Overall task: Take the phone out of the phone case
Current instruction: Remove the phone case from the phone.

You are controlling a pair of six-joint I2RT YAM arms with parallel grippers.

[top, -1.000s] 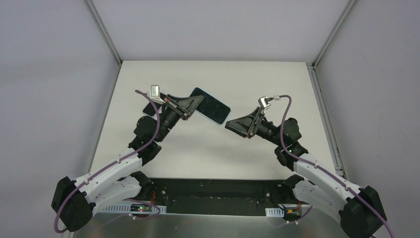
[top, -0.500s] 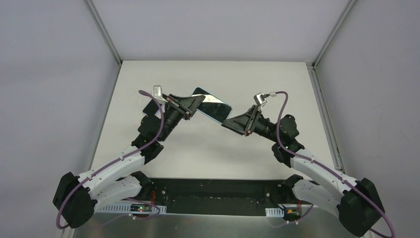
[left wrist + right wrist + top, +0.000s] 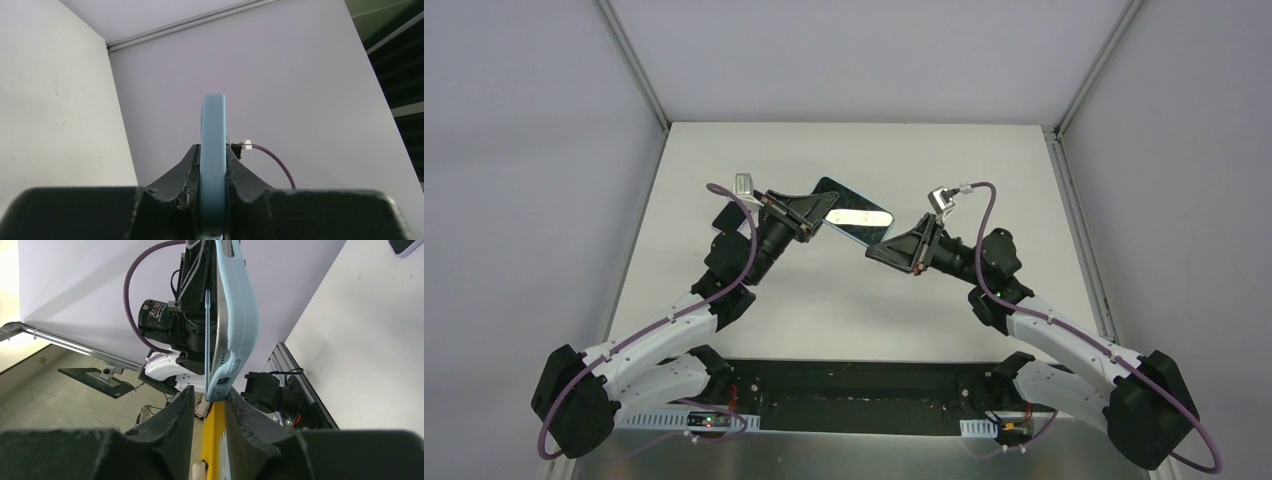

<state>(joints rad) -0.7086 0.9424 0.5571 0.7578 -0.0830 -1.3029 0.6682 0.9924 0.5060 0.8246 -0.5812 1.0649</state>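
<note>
Nothing legible in any view, folks. The light blue phone case (image 3: pixel 235 315) shows no print I can read, and the little circuit boards (image 3: pixel 709 422) by the arm bases are way too small.

Left wrist view shows the phone case (image 3: pixel 213 120) edge-on only; its lower end disappears between the fingers of the left gripper (image 3: pixel 213 167) and past the bottom edge. In the right wrist view the case and phone (image 3: pixel 219 300) run off the top edge, and whether the right gripper (image 3: pixel 208 396) touches the case's corner cannot be told. A lilac-rimmed object (image 3: pixel 401 245) is cropped at the top right corner
</note>
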